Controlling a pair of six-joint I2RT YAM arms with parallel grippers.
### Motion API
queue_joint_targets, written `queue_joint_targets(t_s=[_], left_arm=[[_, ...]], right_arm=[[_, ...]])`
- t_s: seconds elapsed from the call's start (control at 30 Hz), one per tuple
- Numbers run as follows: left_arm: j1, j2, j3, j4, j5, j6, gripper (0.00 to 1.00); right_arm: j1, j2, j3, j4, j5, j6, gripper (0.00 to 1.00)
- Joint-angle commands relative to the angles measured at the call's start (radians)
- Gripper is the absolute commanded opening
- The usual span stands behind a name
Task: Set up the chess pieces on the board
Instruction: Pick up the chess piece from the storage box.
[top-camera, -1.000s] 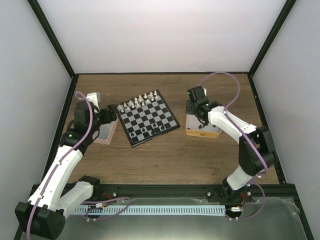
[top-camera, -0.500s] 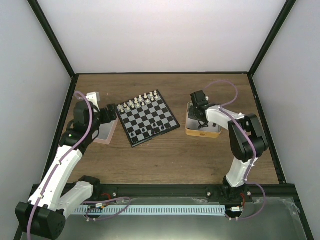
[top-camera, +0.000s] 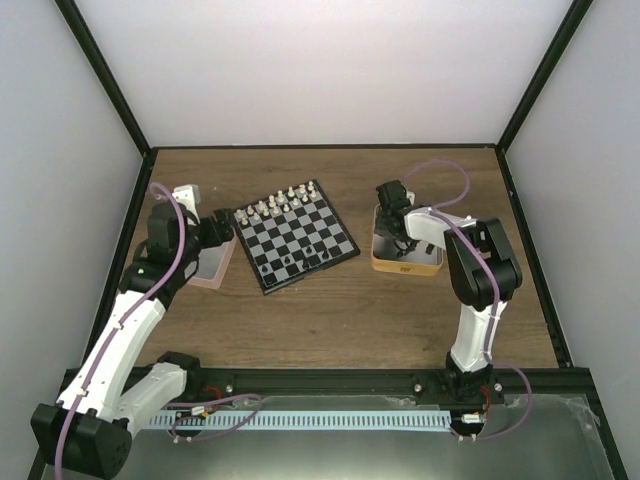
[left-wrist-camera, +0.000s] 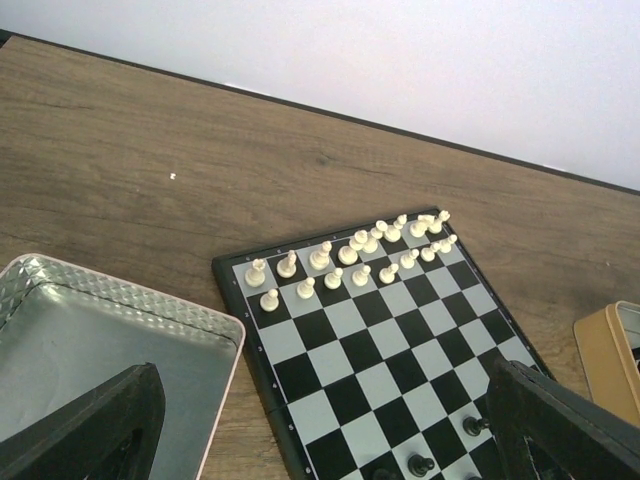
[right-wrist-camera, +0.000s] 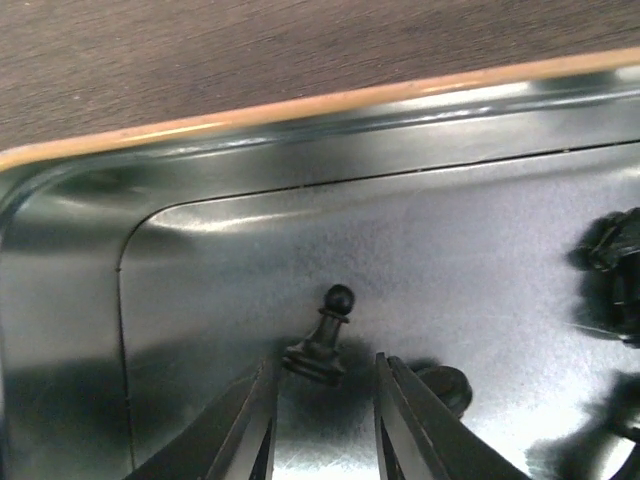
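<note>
The board (top-camera: 296, 236) lies at the table's centre-left. White chess pieces (top-camera: 285, 200) stand in two rows along its far edge (left-wrist-camera: 350, 255). A few black pieces (left-wrist-camera: 420, 464) stand near its close edge. My right gripper (top-camera: 400, 240) reaches down into the orange-rimmed tin (top-camera: 405, 266). A black pawn (right-wrist-camera: 325, 340) lies tilted there, its base between my right gripper's (right-wrist-camera: 324, 362) tips. The jaws stand narrowly apart, with a gap showing on the right side. My left gripper (top-camera: 222, 222) hangs wide open and empty (left-wrist-camera: 322, 380) over the board's left edge.
A pink-rimmed metal tin (top-camera: 210, 270) sits left of the board, its floor bare where it shows (left-wrist-camera: 100, 340). More black pieces (right-wrist-camera: 610, 245) lie in the orange tin, one (right-wrist-camera: 445, 385) right beside my right finger. White walls and black frame posts enclose the table.
My right arm has folded in and its gripper has dropped into the orange tin, jaws narrowed around a pawn. The left arm has not moved.
</note>
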Motion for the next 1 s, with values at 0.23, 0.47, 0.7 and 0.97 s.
queue_joint_targets(t_s=[0.23,0.47,0.7,0.97], left_arm=[[0.008,0.006,-0.008,0.017,0.013,-0.002,0.90],[0.009,0.006,-0.008,0.016,0.014,-0.002,0.90],[0.010,0.004,-0.008,0.018,0.019,-0.002,0.90],[0.010,0.005,-0.010,0.018,0.023,-0.004,0.90]], right_arm=[[-0.010,0.062,0.064,-0.002,0.081,0.018,0.29],[-0.009,0.053,0.054,-0.027,0.085,0.029,0.17],[-0.010,0.017,0.026,-0.052,0.069,0.034,0.21],[-0.010,0.009,0.022,-0.014,0.037,-0.001,0.10]])
